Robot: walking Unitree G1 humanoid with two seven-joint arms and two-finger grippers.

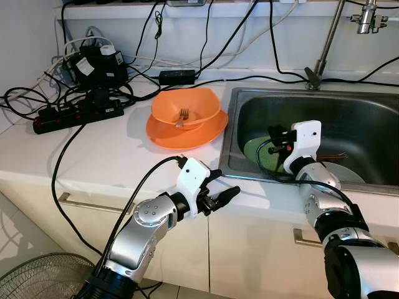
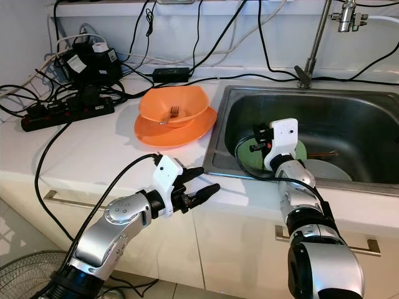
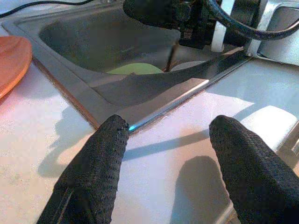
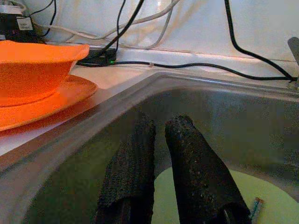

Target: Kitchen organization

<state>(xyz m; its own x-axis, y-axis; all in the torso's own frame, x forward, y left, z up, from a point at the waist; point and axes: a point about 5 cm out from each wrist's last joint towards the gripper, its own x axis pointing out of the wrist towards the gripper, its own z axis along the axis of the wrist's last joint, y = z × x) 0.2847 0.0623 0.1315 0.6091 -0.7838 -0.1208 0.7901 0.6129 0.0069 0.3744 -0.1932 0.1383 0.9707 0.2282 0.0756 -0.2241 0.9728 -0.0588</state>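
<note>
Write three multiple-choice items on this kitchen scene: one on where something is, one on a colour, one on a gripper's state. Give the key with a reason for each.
1. Where does the fork lie?
A. in the orange bowl
B. in the sink
C. on the power strip

2. What colour is the plate under the bowl?
A. green
B. orange
C. white

3. How are the left gripper's fingers?
A. shut on the fork
B. shut on a cable
C. open, holding nothing

Key: 1 A, its tines rest inside the bowl; 2 B, it matches the bowl; 3 C, the left wrist view shows bare counter between the spread fingers.
</note>
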